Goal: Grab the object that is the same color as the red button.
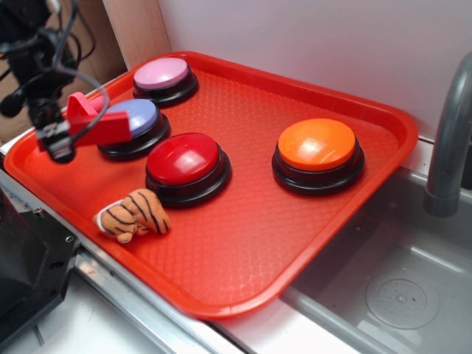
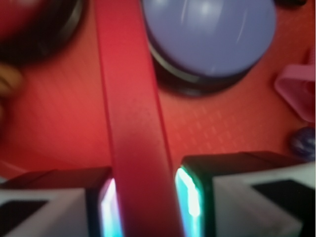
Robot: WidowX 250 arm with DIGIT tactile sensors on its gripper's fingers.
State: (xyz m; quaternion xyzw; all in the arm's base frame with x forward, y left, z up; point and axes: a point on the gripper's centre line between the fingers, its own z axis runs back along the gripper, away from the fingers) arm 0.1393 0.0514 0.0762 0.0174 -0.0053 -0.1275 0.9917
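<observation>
The object, a flat red rectangular block (image 1: 110, 127), is clamped between my gripper's (image 1: 63, 139) fingers at the left of the red tray (image 1: 243, 243). In the wrist view the block (image 2: 140, 128) runs as a long strip out from between the two fingers, with my gripper (image 2: 145, 207) shut on it. The block's far end reaches over the edge of the blue button (image 1: 136, 119). The red button (image 1: 184, 158), a glossy dome on a black base, sits to the right of the block near the tray's middle; the wrist view shows it at the top left (image 2: 29, 19).
Also on the tray are a pink button (image 1: 162, 74) at the back, an orange button (image 1: 317, 144) at the right and a striped tiger toy (image 1: 133, 214) at the front left. A pink piece (image 2: 298, 86) lies beside the blue button (image 2: 210, 34). A sink (image 1: 398, 295) and faucet (image 1: 450, 133) are to the right.
</observation>
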